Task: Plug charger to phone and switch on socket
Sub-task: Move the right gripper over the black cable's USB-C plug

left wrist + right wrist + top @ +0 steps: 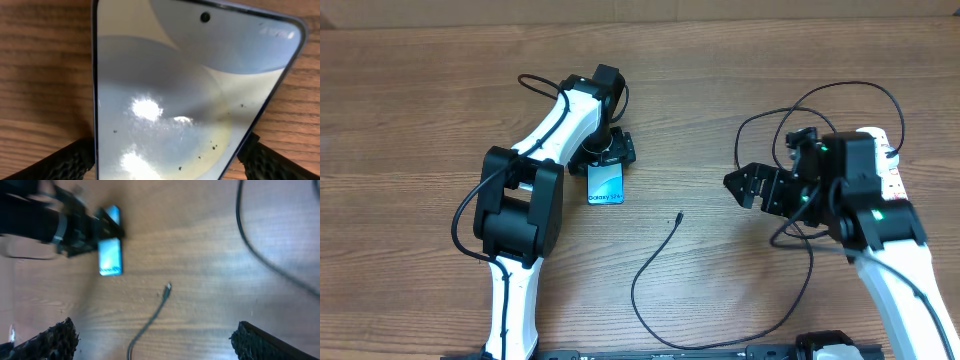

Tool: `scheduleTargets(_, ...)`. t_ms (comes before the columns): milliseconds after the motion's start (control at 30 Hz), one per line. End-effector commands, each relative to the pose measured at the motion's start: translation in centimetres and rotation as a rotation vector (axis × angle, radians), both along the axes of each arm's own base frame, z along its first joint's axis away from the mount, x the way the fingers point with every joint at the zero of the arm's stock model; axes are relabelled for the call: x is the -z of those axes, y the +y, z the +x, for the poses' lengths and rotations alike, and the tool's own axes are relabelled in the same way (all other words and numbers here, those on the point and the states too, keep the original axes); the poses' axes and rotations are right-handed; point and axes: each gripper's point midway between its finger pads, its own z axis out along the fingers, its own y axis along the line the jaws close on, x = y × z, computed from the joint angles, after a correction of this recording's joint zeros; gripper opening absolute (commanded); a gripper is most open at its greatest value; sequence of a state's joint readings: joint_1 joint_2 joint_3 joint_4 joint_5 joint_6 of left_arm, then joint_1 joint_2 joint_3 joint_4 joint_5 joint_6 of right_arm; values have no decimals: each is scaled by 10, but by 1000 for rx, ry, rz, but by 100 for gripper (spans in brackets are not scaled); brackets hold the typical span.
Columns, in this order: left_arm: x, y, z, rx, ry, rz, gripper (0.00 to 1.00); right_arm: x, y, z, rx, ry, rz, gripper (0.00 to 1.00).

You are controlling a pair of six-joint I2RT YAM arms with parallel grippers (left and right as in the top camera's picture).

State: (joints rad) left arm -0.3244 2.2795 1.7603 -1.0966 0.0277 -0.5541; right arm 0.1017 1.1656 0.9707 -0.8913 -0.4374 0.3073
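on the wooden table (pixel 410 90), phone (pixel 607 186), charger (pixel 665 240)

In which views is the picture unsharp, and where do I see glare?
Left wrist view: white glare patches on the phone screen, and the image is slightly soft. Right wrist view: everything is smeared by blur, the cable included. Overhead view: sharp and evenly lit.

Left gripper (pixel 608 157) over phone (pixel 607 187)
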Motion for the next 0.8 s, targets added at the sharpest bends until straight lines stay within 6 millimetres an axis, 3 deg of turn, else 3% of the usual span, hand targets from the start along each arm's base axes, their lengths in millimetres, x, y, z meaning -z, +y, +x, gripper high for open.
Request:
scheduleTargets(0,28,48,-12,-2,70,181,86,15,8,3,-1,92,14,100)
scheduleTargets(300,28,54,-17,-104,126,70,81,73,15,-7,42,305,-146,100)
scheduleTargets(533,28,43,-20,-75,144,8,86,106,32,-19,70,383,-300,100)
scheduleTargets(633,28,38,-21,-63,143,8,88,116,53,-20,13,371,-311,100)
scheduleTargets(767,28,32,-23,-47,144,9,93,108,94,-15,-53,328,-172,100)
